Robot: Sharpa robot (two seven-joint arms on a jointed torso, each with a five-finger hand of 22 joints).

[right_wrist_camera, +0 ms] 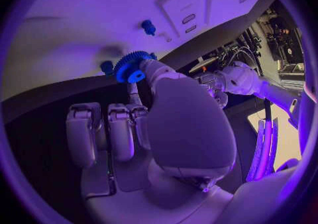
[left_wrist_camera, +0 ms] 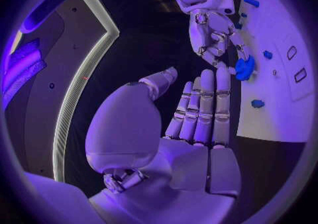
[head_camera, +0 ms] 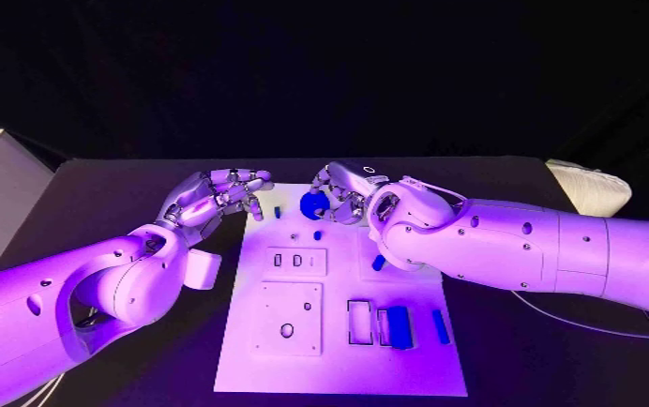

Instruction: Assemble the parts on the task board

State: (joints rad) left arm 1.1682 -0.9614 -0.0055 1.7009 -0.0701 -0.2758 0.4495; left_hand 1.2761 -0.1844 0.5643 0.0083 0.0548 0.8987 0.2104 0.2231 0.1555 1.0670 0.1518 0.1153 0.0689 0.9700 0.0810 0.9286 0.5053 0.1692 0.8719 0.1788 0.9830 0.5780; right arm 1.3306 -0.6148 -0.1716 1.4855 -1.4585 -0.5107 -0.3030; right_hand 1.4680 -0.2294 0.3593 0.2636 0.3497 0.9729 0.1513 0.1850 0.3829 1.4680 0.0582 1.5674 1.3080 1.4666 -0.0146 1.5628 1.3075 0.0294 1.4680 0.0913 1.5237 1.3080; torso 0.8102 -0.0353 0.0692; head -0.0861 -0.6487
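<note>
The white task board (head_camera: 339,351) lies in the middle of the black table. My right hand (head_camera: 354,196) hovers over the board's far end and pinches a blue gear (head_camera: 314,204) between thumb and a finger. The right wrist view shows the gear (right_wrist_camera: 131,66) at the fingertips of that hand (right_wrist_camera: 166,123), just above the board. A small blue peg (head_camera: 318,234) stands on the board just below the gear. My left hand (head_camera: 217,196) hangs at the board's far left corner, its fingers (left_wrist_camera: 202,107) stretched out and holding nothing. From the left wrist the gear (left_wrist_camera: 244,68) shows under the right hand (left_wrist_camera: 215,36).
A blue block (head_camera: 399,325) and a blue bar (head_camera: 441,325) lie near the board's right side beside a rectangular slot (head_camera: 360,321). Another blue bar (head_camera: 379,263) lies under my right forearm. A small blue piece (head_camera: 278,211) sits near the left fingertips. A white object (head_camera: 588,187) rests at the table's far right.
</note>
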